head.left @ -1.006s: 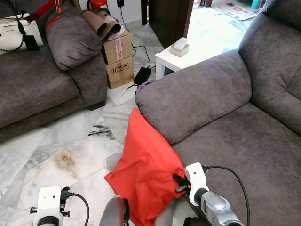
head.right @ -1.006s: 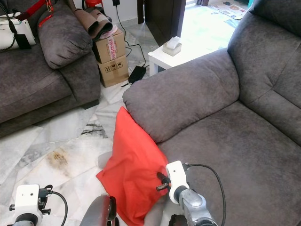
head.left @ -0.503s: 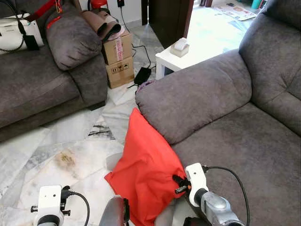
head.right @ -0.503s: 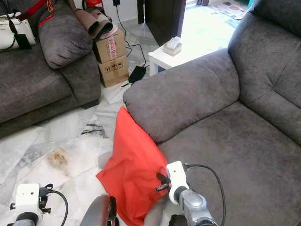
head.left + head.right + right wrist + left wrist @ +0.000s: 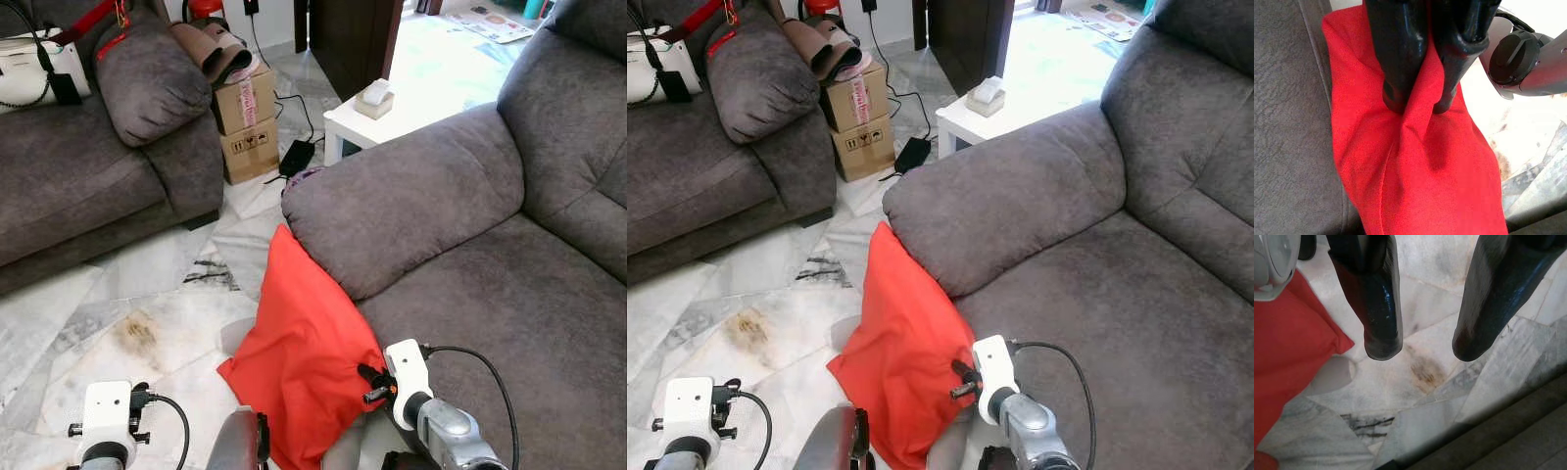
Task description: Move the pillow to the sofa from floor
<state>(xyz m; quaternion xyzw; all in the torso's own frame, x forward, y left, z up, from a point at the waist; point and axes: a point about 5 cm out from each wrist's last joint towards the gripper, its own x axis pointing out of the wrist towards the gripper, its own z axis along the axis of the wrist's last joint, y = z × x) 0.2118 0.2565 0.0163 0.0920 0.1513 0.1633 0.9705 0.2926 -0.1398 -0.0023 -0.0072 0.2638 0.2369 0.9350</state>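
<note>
The red pillow (image 5: 304,348) stands on end on the marble floor (image 5: 147,313), leaning against the front of the grey sofa (image 5: 470,274), its long axis running upward to a corner under the armrest. The right gripper (image 5: 1418,100) has its fingers pinched tight on a fold of the pillow's cloth. The left gripper (image 5: 1422,350), fingers spread apart, hangs over the floor just beside the pillow's lower corner.

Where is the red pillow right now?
The red pillow stands on the marble floor, leaning against the front of the grey sofa, with the right gripper pinching its fabric.
</note>
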